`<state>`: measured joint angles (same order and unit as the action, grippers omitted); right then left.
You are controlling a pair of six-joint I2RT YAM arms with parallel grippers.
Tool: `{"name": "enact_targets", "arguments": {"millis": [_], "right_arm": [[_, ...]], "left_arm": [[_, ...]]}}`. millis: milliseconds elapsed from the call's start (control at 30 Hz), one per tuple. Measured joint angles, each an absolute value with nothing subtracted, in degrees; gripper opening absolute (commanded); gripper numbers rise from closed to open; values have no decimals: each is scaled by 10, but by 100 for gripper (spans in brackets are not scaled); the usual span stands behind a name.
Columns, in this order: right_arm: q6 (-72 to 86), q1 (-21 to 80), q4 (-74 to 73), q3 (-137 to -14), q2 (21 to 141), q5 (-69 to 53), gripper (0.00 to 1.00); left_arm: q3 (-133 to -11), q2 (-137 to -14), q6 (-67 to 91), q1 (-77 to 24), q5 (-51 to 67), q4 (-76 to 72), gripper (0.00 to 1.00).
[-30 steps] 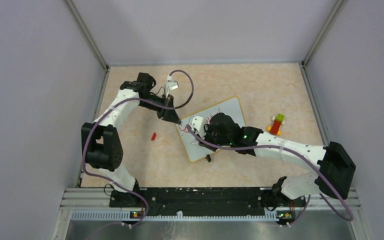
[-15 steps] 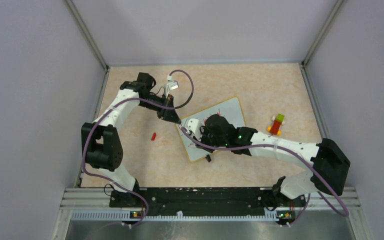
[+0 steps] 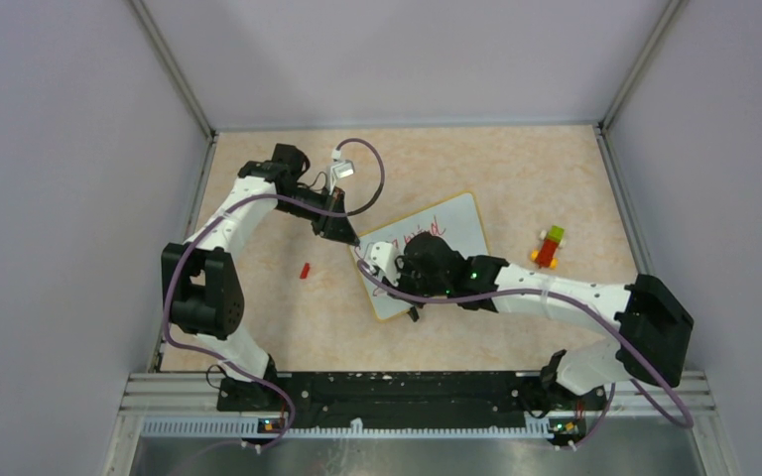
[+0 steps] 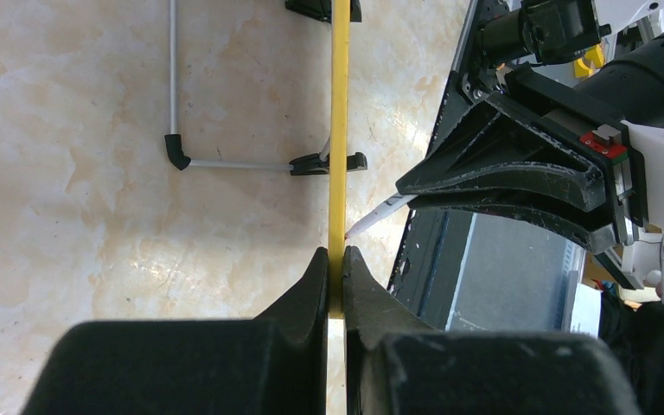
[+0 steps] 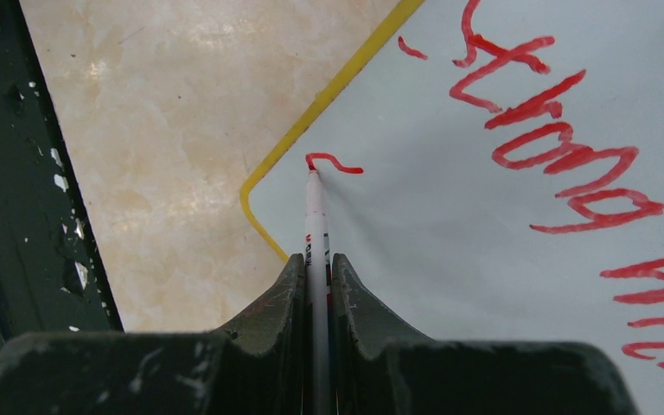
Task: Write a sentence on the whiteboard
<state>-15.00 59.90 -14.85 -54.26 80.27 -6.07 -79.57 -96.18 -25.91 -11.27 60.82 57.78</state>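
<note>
The whiteboard lies tilted on the table, white with a yellow rim. My left gripper is shut on its rim at the left corner; in the left wrist view the yellow edge runs between the closed gripper. My right gripper is shut on a white marker, its tip touching the board near its front-left corner at a short fresh red stroke. The sentence shows as red handwriting, "Strong" and part of further words, also in the top view.
A small red marker cap lies on the table left of the board. A stack of coloured blocks stands at the right. A black clip foot sits on the board's near edge. Grey walls close in the table.
My right gripper has moved a little down the board, uncovering red text behind it. The left arm has not moved.
</note>
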Motion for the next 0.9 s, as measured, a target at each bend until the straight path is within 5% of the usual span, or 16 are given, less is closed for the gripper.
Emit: {"name": "enact_targets", "arguments": {"millis": [900], "right_arm": [[-159,600,-190,-540,805,-89,0]], "left_arm": [[-796,-962,-259,-113,608,578,0]]}}
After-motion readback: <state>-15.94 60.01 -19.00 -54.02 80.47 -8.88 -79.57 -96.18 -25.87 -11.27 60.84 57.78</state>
